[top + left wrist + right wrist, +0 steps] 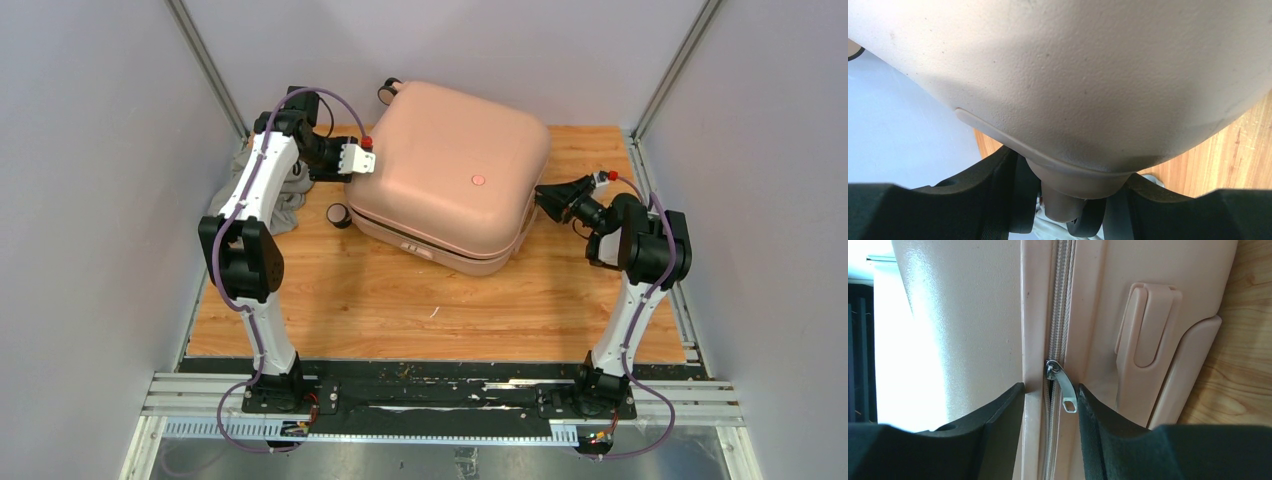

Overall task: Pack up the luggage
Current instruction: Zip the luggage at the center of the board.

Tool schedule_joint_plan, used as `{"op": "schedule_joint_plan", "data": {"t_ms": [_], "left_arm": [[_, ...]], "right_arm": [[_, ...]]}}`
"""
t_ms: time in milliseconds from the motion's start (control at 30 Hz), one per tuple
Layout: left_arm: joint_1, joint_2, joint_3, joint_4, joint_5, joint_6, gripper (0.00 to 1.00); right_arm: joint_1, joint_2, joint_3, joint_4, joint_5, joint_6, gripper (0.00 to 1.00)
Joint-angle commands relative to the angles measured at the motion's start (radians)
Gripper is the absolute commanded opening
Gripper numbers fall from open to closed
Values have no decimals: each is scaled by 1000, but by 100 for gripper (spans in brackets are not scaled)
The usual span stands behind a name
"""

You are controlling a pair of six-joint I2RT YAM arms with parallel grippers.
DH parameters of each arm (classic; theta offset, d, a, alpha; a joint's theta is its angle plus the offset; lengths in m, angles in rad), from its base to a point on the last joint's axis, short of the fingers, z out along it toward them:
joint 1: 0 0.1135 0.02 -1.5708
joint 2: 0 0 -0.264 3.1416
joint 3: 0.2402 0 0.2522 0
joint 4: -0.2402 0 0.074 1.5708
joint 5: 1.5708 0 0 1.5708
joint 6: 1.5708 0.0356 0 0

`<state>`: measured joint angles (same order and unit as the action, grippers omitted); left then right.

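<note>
The luggage (450,165) is a pale pink hard-shell suitcase lying closed on the wooden table (400,300), with a small round dot (478,181) on its shell. My left gripper (350,165) is at its left corner. In the left wrist view the gripper (1070,172) is shut on the pink wheel mount (1073,192) under the shell (1073,75). My right gripper (543,197) is at the suitcase's right side. There it (1050,390) stands open astride the zipper (1060,300). The metal zipper pull (1064,387) lies against the right finger (1098,425).
A grey cloth (290,195) lies bunched behind the left arm near the left wall. Black wheels (338,214) stick out at the suitcase's left corners. A moulded pink handle (1148,325) sits beside the zipper. Grey walls enclose the table on three sides.
</note>
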<state>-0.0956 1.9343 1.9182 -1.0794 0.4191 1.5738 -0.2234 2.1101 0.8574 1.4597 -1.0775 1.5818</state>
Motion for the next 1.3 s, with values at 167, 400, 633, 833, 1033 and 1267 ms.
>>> {"op": "schedule_joint_plan", "data": {"t_ms": [167, 400, 633, 833, 1033, 1267], "left_arm": [[-15, -78, 10, 67, 52, -61, 0], [-17, -78, 17, 67, 54, -61, 0], [-19, -78, 17, 67, 53, -63, 0], [-19, -80, 16, 67, 53, -64, 0], [-20, -78, 14, 67, 52, -64, 0], [-20, -73, 16, 67, 51, -80, 0]], "right_arm": [[-5, 27, 51, 77, -27, 31, 34], [-12, 40, 39, 76, -12, 31, 26], [-14, 39, 34, 76, -1, 35, 16], [-24, 17, 14, 74, 18, 33, 3], [-34, -6, -20, 74, 22, 27, 0], [-39, -28, -55, 70, 10, 24, 0]]}}
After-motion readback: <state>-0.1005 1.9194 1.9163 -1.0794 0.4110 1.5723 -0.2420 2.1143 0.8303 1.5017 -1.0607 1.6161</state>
